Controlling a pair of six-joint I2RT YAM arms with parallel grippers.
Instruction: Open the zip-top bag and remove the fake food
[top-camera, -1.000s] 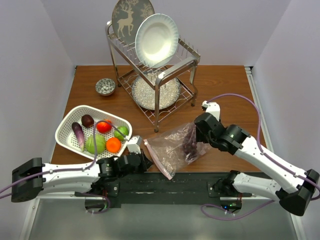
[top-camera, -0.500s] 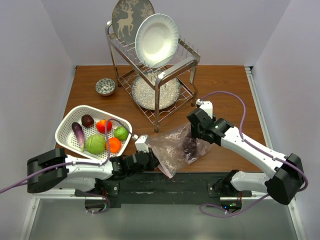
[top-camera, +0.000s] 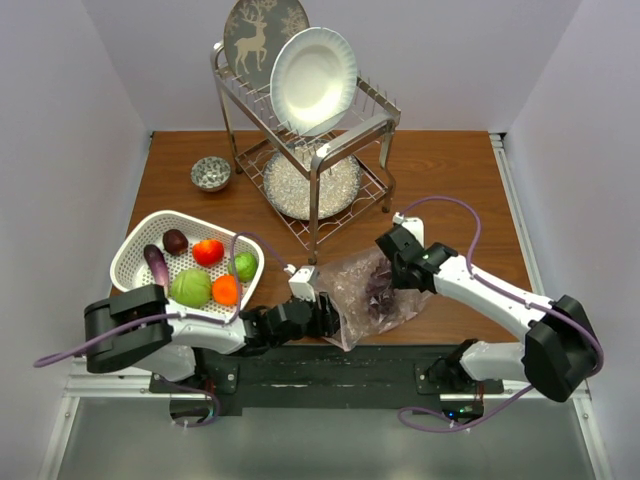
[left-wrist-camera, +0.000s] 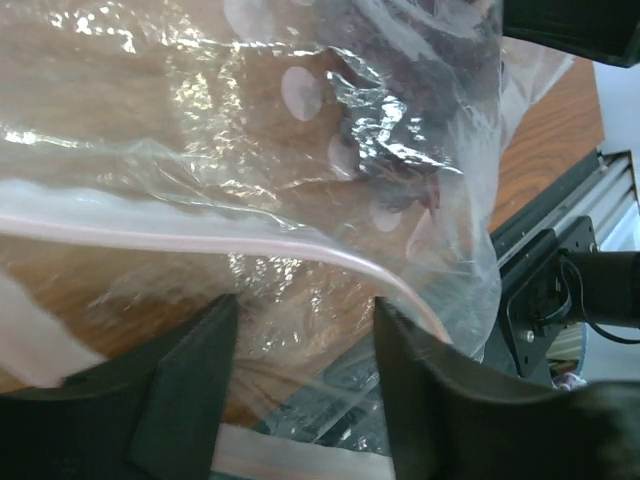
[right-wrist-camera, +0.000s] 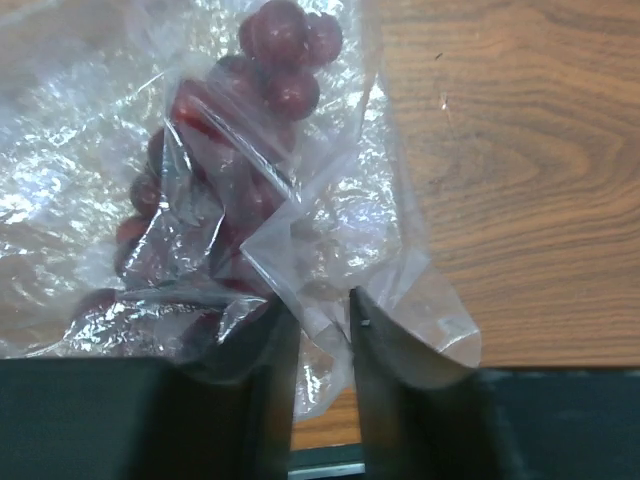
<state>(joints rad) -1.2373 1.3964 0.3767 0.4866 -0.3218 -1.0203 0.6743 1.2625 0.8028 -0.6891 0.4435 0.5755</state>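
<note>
The zip-top bag (top-camera: 352, 300) lies crumpled on the wood near the table's front edge, purple grapes (top-camera: 380, 291) still inside it. My left gripper (top-camera: 326, 308) is open at the bag's near-left edge, and the pinkish zip strip (left-wrist-camera: 250, 240) runs just above the gap between its fingers (left-wrist-camera: 190, 390). My right gripper (right-wrist-camera: 318, 325) has its jaws drawn close on a fold of the bag's film (right-wrist-camera: 300, 240), right beside the grapes (right-wrist-camera: 285, 60). More fake food sits in the white basket (top-camera: 133, 248): cabbage (top-camera: 190, 288), orange (top-camera: 227, 289), red fruit (top-camera: 208, 251), lime (top-camera: 244, 265).
A metal dish rack (top-camera: 330, 165) with three plates stands at the back centre, and a small patterned bowl (top-camera: 211, 173) sits to its left. The black base rail (top-camera: 350, 365) runs just in front of the bag's front edge.
My left gripper opened and slid right onto the bag's zip edge. My right gripper came down onto the bag and narrowed its jaws on the film.
</note>
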